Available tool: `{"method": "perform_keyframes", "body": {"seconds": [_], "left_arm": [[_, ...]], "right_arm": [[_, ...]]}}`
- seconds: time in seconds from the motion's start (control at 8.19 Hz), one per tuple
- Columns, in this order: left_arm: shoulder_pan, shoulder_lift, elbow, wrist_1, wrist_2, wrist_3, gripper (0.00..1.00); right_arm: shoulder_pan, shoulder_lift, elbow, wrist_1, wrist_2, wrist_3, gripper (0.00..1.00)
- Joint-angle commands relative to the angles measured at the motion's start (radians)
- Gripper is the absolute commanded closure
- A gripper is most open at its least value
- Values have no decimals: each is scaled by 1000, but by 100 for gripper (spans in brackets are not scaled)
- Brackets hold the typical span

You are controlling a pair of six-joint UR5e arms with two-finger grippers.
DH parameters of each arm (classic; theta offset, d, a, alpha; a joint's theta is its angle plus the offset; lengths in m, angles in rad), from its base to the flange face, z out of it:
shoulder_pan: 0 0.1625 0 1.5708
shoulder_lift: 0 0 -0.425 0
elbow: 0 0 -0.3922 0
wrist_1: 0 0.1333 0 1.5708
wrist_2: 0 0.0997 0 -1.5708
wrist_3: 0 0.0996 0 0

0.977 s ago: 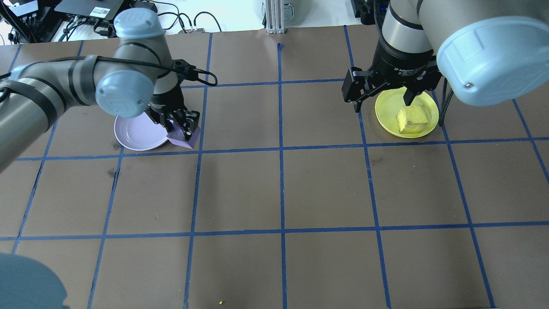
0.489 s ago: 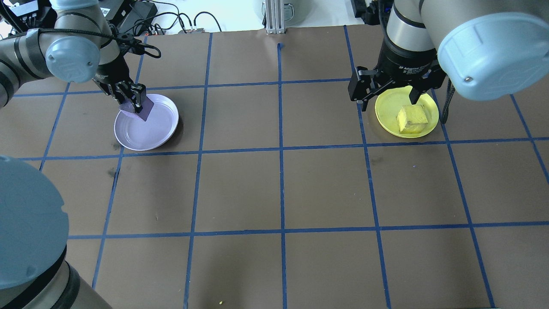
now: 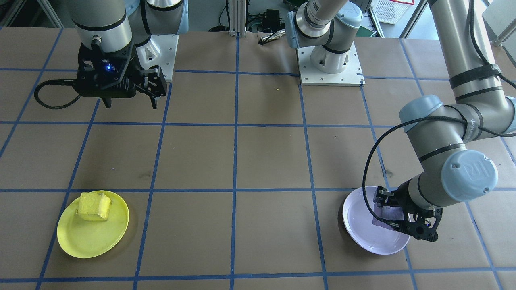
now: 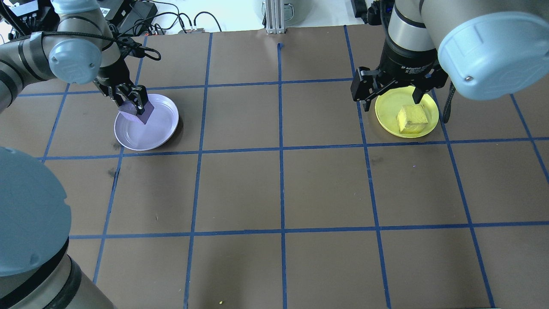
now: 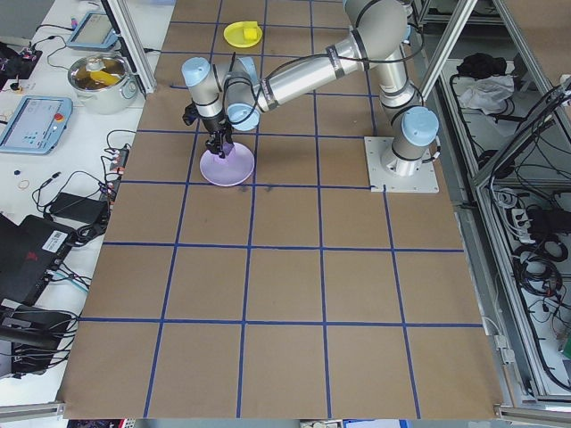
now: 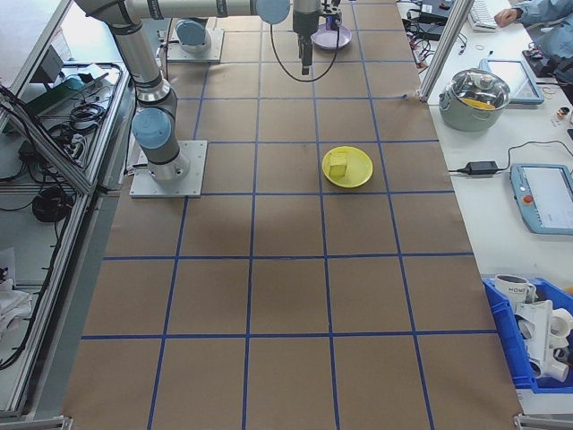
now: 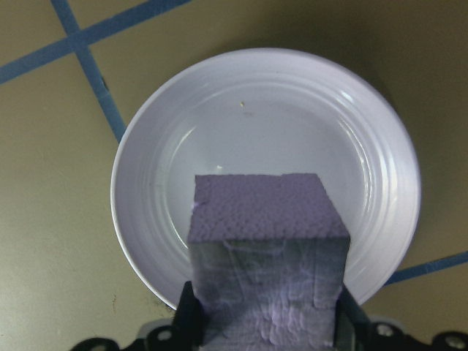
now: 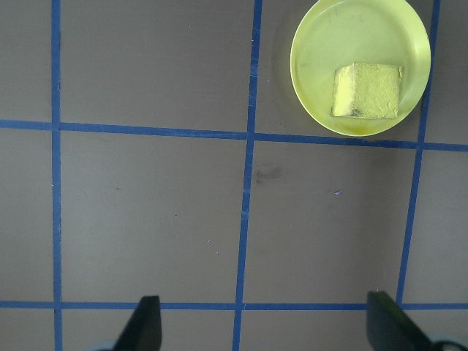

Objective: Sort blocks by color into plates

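The left hand (image 4: 136, 104) is clamped on the purple block (image 7: 267, 252), holding it over the lavender plate (image 4: 158, 128). Farther off, the right hand (image 4: 389, 95) (fingers wide apart) hangs high; the yellow block (image 4: 412, 119) lies in the yellow plate (image 4: 388, 107).

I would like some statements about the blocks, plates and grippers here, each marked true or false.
1. The yellow block lies in the yellow plate. True.
2. The left gripper is empty. False: it holds the purple block over the lavender plate.
3. The right gripper is open. True.
4. The purple block lies on bare table. False: it is gripped.
5. The right gripper touches the yellow block. False: it hangs apart, above the table.
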Motion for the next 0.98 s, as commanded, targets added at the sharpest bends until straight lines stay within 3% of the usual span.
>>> {"method": "perform_keyframes", "body": {"seconds": [0.0, 0.85], "left_arm": [[-5, 10, 1, 0, -3, -100, 0], [-176, 197, -2, -14, -17, -486, 0]], "right_arm": [[0, 2, 1, 3, -1, 0, 0], [0, 2, 1, 0, -7, 0, 0]]}}
